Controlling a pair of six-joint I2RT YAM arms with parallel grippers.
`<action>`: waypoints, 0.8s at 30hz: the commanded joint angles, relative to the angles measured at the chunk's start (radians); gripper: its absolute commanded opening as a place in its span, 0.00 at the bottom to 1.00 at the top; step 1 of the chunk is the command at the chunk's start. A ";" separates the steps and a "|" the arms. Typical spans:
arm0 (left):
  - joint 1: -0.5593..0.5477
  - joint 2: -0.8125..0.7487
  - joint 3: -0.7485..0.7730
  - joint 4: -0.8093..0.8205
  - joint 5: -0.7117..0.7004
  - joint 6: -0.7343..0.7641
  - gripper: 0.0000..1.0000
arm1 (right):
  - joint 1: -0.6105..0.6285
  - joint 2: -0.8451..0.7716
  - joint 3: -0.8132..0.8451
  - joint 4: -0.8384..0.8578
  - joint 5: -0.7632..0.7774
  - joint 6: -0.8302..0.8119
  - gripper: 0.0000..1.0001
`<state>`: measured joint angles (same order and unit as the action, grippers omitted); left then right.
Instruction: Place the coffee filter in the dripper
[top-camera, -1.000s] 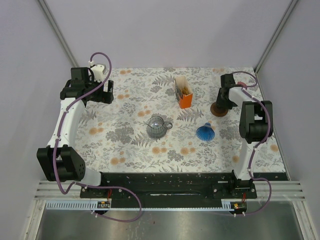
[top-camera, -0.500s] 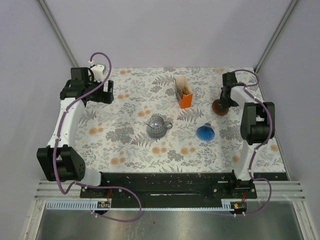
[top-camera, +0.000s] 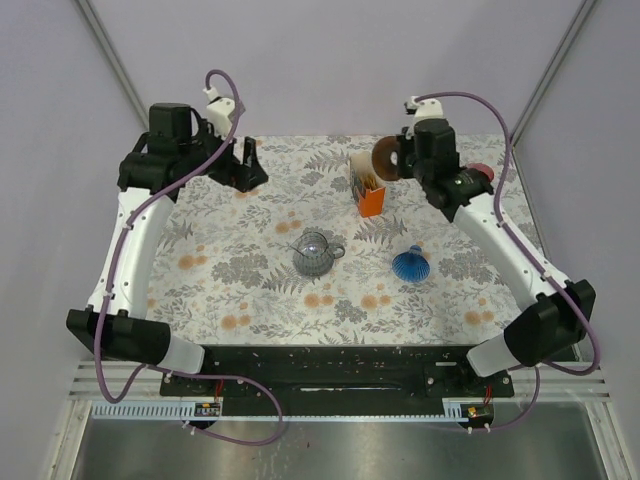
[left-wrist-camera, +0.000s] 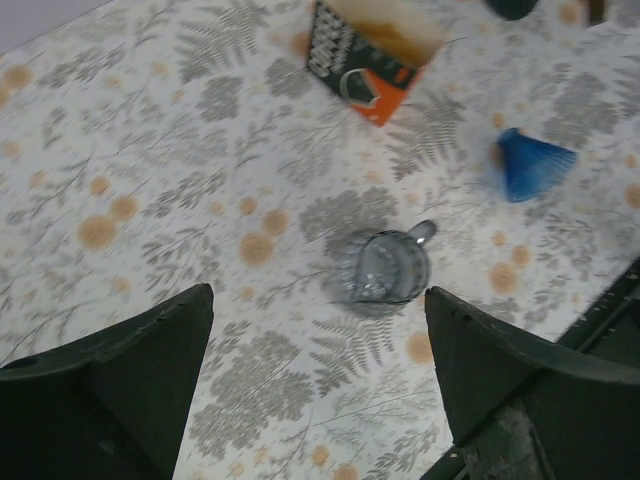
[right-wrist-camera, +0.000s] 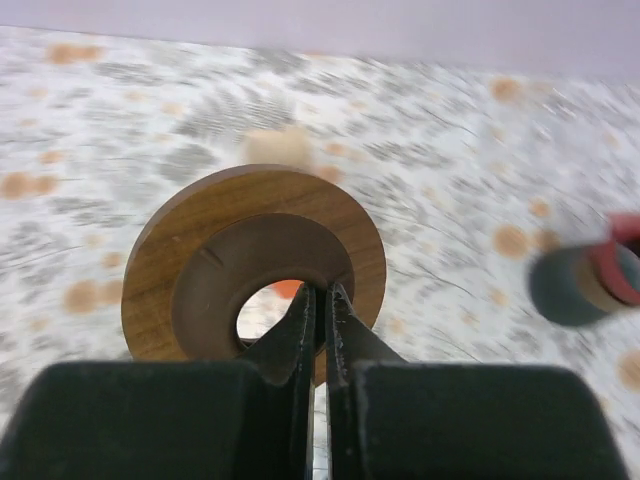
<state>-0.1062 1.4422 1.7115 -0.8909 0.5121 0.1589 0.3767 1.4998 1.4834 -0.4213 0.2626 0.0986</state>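
1. Right gripper (right-wrist-camera: 320, 296): fingers pinched tight on the inner rim of a wooden ring (right-wrist-camera: 190, 250), one finger through its hole. The ring is held on edge in the air, at the far side of the table (top-camera: 250, 300).
2. Left gripper (left-wrist-camera: 318, 293): jaws spread wide, holding nothing, hanging above the far left of the floral cloth.
3. Coffee filters (top-camera: 372, 179): tan papers standing in an open orange box (top-camera: 371, 204) at far centre. In the top view the ring sits just beside the box's upper right.
4. Glass dripper (top-camera: 316, 251): clear, ribbed, with a handle; mid-table, near the box's front, apart from both grippers.
5. Blue cone (top-camera: 410, 263): on the cloth to the right of the glass dripper, well apart from it.
6. Small red-topped cylinder (right-wrist-camera: 585, 280): far right of the table; blurred, kind unclear.
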 joint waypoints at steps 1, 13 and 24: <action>-0.125 0.020 0.105 -0.017 0.128 -0.100 0.91 | 0.152 -0.032 0.024 0.167 -0.057 -0.030 0.00; -0.296 0.101 0.131 0.055 -0.047 -0.203 0.80 | 0.372 0.027 0.106 0.214 -0.102 -0.062 0.00; -0.299 0.149 0.115 0.106 0.046 -0.225 0.27 | 0.387 0.031 0.078 0.260 -0.161 -0.082 0.00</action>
<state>-0.4061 1.5860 1.8206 -0.8520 0.5175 -0.0616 0.7555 1.5406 1.5349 -0.2646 0.1608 0.0292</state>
